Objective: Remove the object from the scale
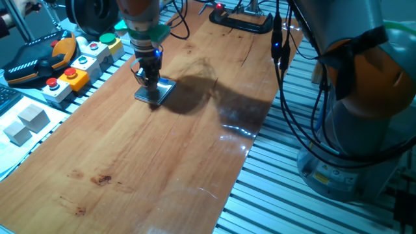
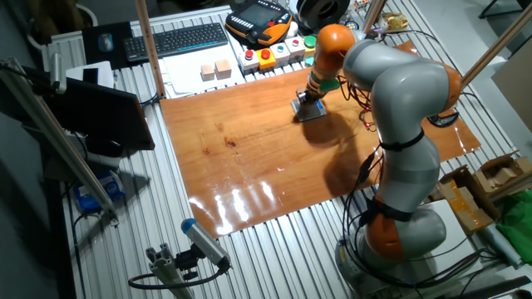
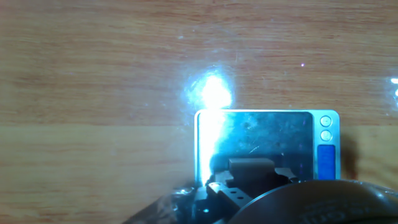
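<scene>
Only hand view: cube (image 3: 250, 166), seemingly on scale (image 3: 261, 140).

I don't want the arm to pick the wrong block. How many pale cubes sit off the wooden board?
2. One pale cube and a second lie side by side on the white sheet left of the board; the other fixed view shows the same pair. More may be hidden.

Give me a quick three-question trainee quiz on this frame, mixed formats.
1. True or false: the gripper is directly over the scale.
2. The scale rests on: A) the wooden board, B) the slotted metal table, C) a button box?
3. In the hand view, what sits on the scale plate at the fingertips?

Key: 1 true. 2 A. 3 the small cube; whether the jaws already grip it cannot be told.
</scene>
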### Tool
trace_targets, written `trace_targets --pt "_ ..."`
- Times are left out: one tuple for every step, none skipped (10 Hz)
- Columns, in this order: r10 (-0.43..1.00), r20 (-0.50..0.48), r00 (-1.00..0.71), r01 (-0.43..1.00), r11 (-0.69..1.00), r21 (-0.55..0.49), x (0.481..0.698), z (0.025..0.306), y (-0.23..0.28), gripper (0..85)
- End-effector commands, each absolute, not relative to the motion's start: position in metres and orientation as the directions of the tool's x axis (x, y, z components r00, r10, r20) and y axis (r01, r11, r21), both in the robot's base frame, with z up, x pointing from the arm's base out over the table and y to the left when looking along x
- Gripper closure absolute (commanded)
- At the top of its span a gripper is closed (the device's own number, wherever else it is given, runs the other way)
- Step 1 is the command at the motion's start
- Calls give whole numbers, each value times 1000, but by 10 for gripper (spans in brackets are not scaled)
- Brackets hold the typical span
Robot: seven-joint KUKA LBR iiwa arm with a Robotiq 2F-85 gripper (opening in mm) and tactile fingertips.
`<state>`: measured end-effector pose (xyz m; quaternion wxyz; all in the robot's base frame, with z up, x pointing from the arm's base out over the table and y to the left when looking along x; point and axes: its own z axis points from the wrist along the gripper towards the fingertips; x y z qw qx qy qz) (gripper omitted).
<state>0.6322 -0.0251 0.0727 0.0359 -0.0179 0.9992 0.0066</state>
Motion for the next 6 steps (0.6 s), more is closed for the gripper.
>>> trace_targets --pt "-21 -70 -997 -22 1000 11 631 77 -20 843" --pt "-2 -66 -998 -2 1000 8 629 82 -12 843" --pt "12 -66 -998 12 1000 1 626 85 -3 843" --pt "29 -66 -997 29 1000 2 623 85 8 843" --pt "39 -68 -997 39 999 1 622 85 16 843" --pt "48 -69 -996 48 999 0 621 86 24 843"
